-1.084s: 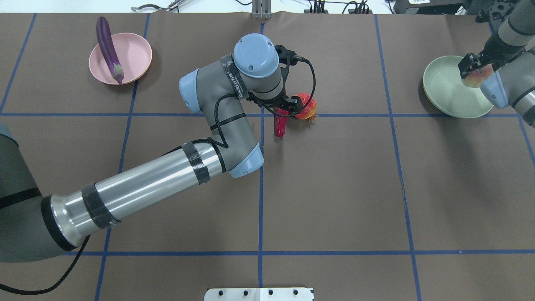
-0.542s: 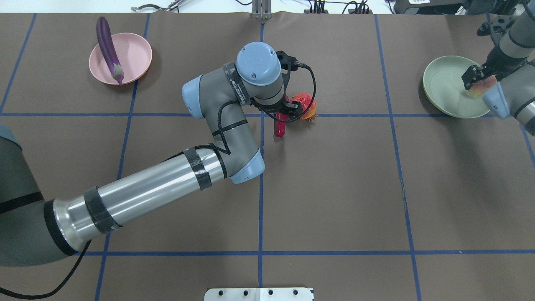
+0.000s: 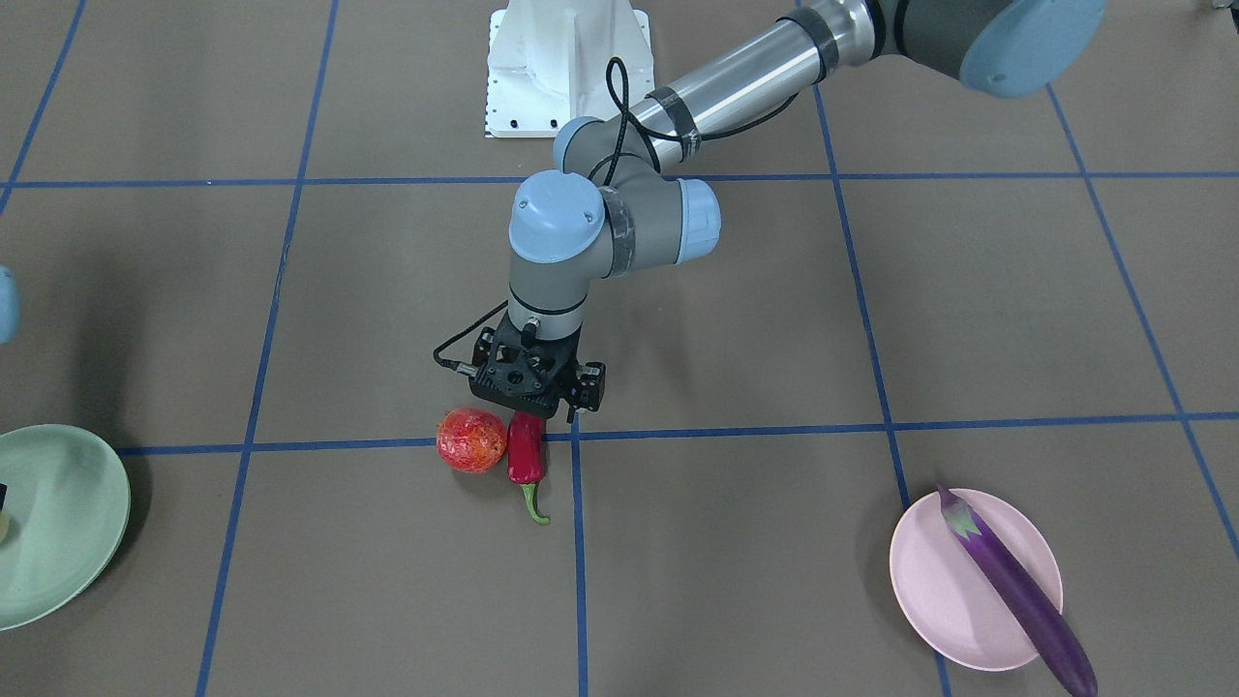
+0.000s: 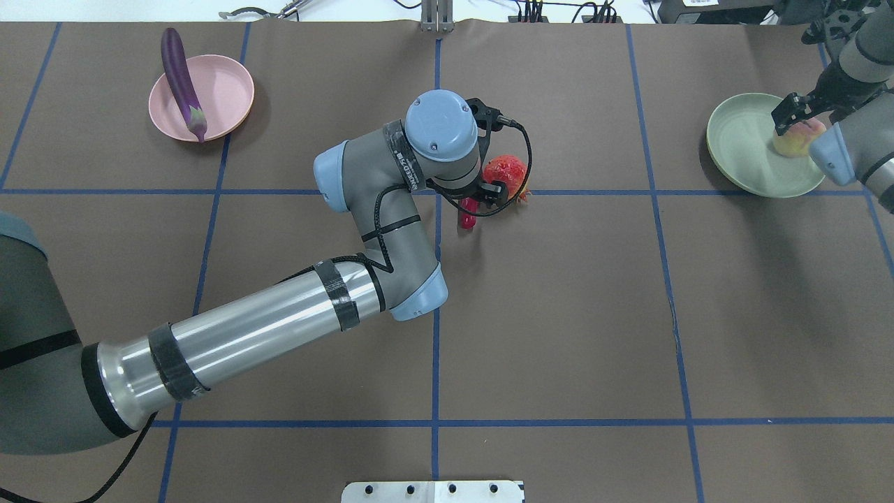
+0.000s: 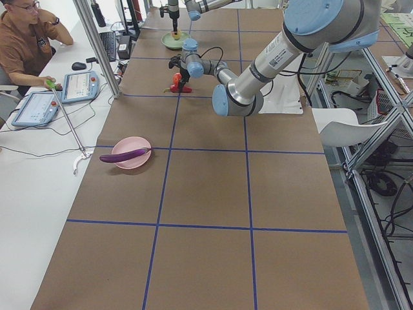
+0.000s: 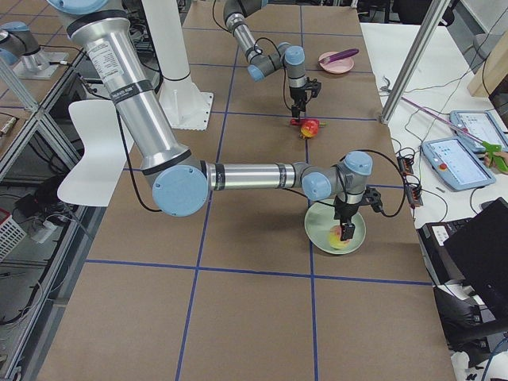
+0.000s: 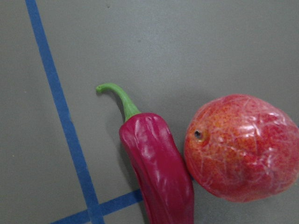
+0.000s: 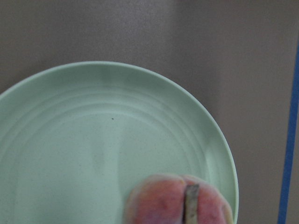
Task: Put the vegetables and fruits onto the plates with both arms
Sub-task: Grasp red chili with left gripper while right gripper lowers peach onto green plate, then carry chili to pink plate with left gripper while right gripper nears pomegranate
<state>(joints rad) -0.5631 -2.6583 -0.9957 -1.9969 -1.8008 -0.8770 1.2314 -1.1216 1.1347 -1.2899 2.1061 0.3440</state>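
Two grippers over fruit and chili

Left gripper (image 3: 535, 399) hangs over the chili (image 3: 525, 450), which touches the pomegranate (image 3: 471, 440); right gripper (image 4: 791, 113) is above the peach (image 4: 795, 137) on the mint plate (image 4: 740, 140), well apart from the pomegranate; I cannot tell either jaw gap.

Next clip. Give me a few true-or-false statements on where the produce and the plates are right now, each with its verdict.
The eggplant lies across the pink plate. True.
The chili pepper is on a plate. False: it lies on the table.
The pomegranate sits right beside the chili pepper. True.
The green plate holds nothing. False: the peach is in it.
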